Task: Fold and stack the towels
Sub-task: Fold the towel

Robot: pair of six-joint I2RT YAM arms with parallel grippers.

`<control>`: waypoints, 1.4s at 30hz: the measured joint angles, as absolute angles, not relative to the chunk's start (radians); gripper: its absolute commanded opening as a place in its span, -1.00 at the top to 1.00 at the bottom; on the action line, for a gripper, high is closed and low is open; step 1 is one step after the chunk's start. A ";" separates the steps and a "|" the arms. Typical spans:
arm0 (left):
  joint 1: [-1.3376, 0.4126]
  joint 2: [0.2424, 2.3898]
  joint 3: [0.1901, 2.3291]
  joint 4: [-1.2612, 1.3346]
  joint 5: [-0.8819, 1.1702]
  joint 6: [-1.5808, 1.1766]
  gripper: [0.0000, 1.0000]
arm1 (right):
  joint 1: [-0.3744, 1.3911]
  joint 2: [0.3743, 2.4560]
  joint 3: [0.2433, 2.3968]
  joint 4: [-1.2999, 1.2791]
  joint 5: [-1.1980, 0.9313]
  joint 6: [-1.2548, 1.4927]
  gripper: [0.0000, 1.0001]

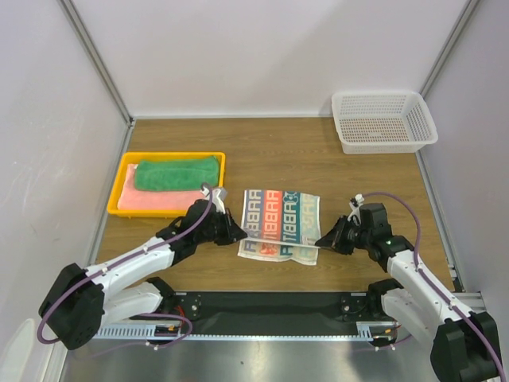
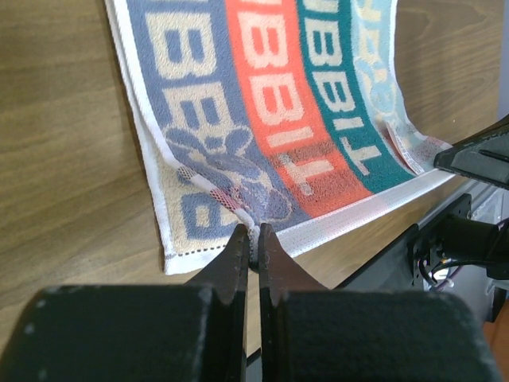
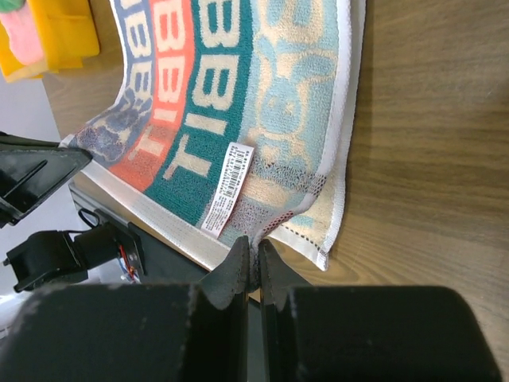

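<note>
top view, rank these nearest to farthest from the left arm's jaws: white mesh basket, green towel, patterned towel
1. patterned towel: pinched in the left jaws at its near left corner, mid-table.
2. green towel: in the yellow tray, up and to the left.
3. white mesh basket: far right corner of the table.

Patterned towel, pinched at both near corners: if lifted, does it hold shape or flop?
Probably floppy: the patterned towel wrinkles and curls where the left gripper and right gripper pinch its near edge. The span between them would likely sag. It looks thin and light, and its textured pile should resist slipping from the shut jaws.
</note>
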State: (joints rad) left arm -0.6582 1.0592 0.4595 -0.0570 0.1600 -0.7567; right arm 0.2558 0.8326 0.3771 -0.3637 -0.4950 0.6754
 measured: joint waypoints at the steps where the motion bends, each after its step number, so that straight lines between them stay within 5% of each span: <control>1: -0.658 1.059 0.456 -0.062 0.162 -0.761 0.99 | 0.260 0.832 0.374 -0.364 -0.495 0.679 1.00; 8: -0.658 1.041 0.437 -0.095 0.162 -0.788 0.99 | 0.304 0.834 0.373 -0.365 -0.484 0.687 1.00; 13: -0.658 1.039 0.423 -0.122 0.161 -0.795 0.99 | 0.361 0.846 0.373 -0.366 -0.451 0.698 0.78; 18: -0.651 1.040 0.419 -0.171 0.120 -0.783 0.48 | 0.408 0.869 0.373 -0.394 -0.402 0.703 0.60; 22: -0.625 1.040 0.411 -0.278 0.022 -0.752 -0.17 | 0.418 0.881 0.371 -0.476 -0.337 0.693 0.06; 28: -0.623 1.012 0.418 -0.371 -0.049 -0.729 -0.32 | 0.427 0.872 0.385 -0.590 -0.334 0.660 -0.60; 34: -0.638 1.006 0.498 -0.390 -0.051 -0.695 -0.39 | 0.429 0.864 0.522 -0.662 -0.332 0.650 -0.50; 42: -0.676 1.082 0.626 -0.250 -0.049 -0.649 -0.48 | 0.430 0.885 0.636 -0.514 -0.215 0.653 -0.09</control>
State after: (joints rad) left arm -0.6758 1.0821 0.6262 -0.2501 -0.0490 -0.6487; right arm 0.4301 0.8848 0.6361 -0.5140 -0.2150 0.6529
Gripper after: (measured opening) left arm 0.746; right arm 0.600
